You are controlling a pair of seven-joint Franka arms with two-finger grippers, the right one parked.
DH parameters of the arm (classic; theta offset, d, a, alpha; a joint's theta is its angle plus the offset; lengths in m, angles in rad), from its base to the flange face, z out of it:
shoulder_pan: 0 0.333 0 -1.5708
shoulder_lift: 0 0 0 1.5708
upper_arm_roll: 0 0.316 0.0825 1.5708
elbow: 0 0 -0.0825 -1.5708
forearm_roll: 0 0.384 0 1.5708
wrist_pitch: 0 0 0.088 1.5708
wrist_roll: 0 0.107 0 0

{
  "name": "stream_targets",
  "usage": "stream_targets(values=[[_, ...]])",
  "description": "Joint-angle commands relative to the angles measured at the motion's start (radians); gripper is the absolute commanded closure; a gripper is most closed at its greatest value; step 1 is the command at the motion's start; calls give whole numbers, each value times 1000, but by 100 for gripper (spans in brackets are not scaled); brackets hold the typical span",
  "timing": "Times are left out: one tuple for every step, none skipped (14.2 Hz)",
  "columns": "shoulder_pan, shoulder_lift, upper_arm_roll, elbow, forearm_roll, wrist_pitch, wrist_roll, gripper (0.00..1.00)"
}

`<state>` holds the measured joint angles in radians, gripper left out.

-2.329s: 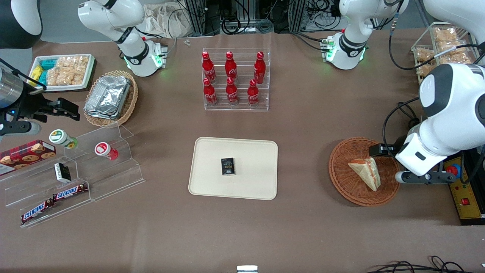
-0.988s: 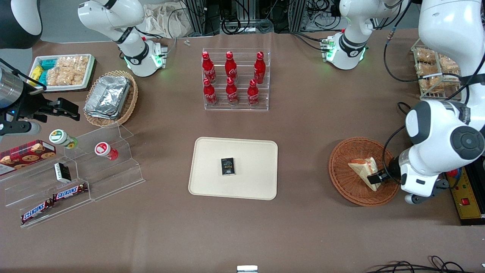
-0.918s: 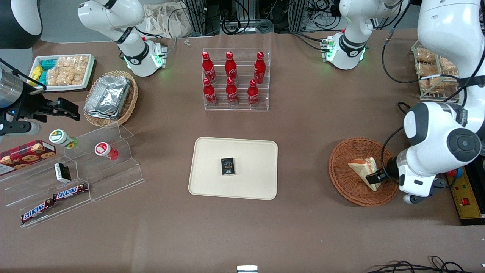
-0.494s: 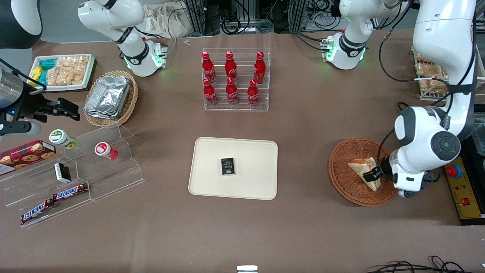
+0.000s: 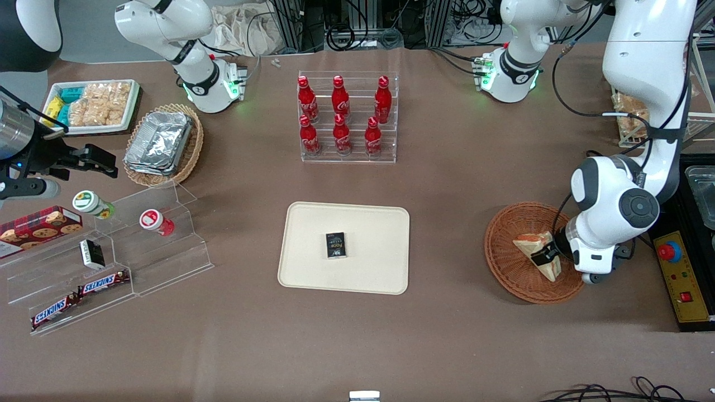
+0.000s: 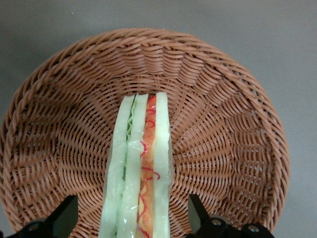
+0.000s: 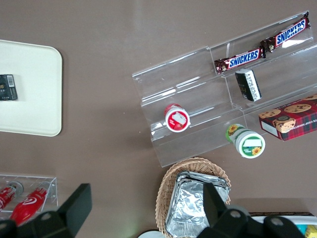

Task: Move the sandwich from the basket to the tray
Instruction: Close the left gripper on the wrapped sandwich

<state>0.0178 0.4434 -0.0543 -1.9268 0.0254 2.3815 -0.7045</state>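
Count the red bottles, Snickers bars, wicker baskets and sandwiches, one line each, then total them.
Red bottles: 6
Snickers bars: 2
Wicker baskets: 2
Sandwich: 1
Total: 11
The pincer is open astride the sandwich in the reddish basket.

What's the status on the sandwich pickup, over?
Gripper open, straddling sandwich in basket. Not yet gripped. Tray holds small black box.

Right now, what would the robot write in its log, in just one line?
stage: reaching for grasp | gripper: open, fingers straddling sandwich | sandwich: in basket, not lifted | tray: holds only a small black box
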Motion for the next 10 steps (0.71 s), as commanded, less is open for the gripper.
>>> stream_targets(values=[[-1,0,-1,-46,13,73,-26,0],[-2,1,-1,-46,13,84,-26,8],[-2,1,-1,-46,13,84,-32,34],[-2,-2,-1,-47,13,84,-45,66],[-4,-3,-1,-47,13,84,-49,89],[-7,-8,-1,-47,13,84,-50,100],[-6,-20,-1,-43,13,71,-46,100],[1,-47,-1,-38,11,55,-33,100],[1,-64,-1,-22,10,17,-14,100],[-2,-74,-2,12,8,-37,0,100]])
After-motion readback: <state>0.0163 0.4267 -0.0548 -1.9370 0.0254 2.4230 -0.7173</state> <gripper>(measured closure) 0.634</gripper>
